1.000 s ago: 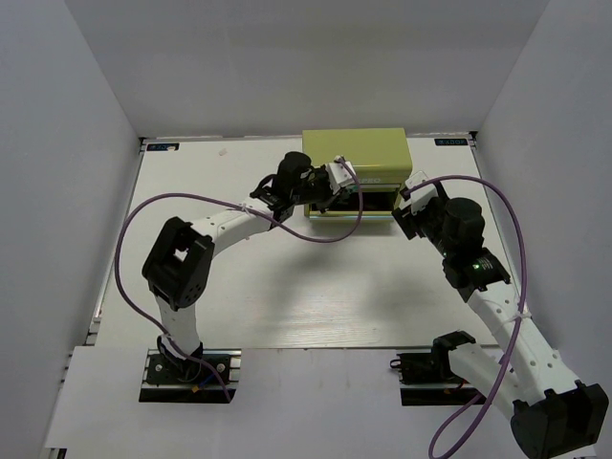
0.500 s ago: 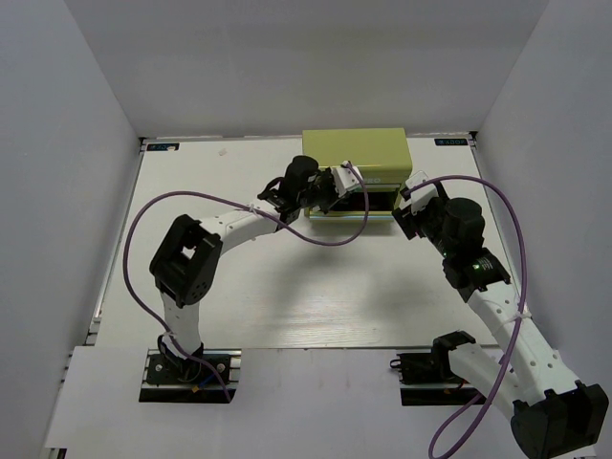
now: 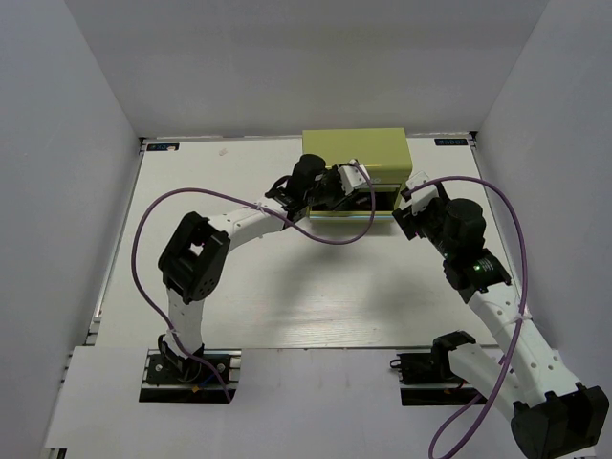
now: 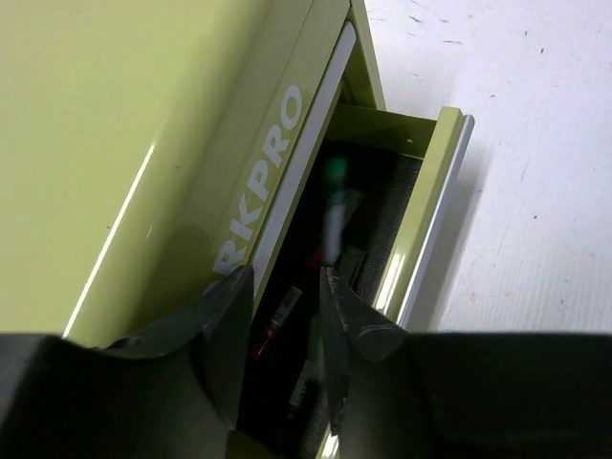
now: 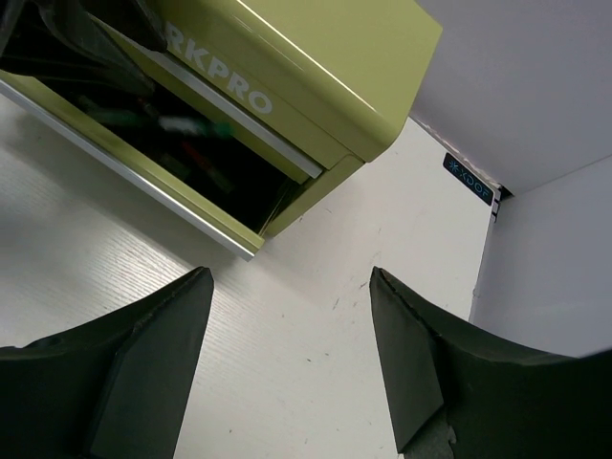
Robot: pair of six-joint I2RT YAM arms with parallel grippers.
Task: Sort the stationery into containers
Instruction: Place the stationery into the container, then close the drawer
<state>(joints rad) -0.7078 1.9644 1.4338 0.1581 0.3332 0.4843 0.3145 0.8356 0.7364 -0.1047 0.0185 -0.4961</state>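
Note:
The olive yellow-green tool chest stands at the back of the table with one front drawer pulled out. My left gripper hovers over the drawer, its jaws apart and holding nothing. In the left wrist view the gripper is just above the dark drawer interior, where a green-tipped pen and a red-tipped pen lie. My right gripper is wide open beside the chest's right front corner. The right wrist view shows the chest and several pens in the drawer.
White walls close in the table on the left, back and right. The drawer's silver front edge juts toward the arms. The left arm's purple cable hangs in front of the drawer.
My left arm has moved only slightly, keeping its gripper over the open drawer. The right arm has not moved.

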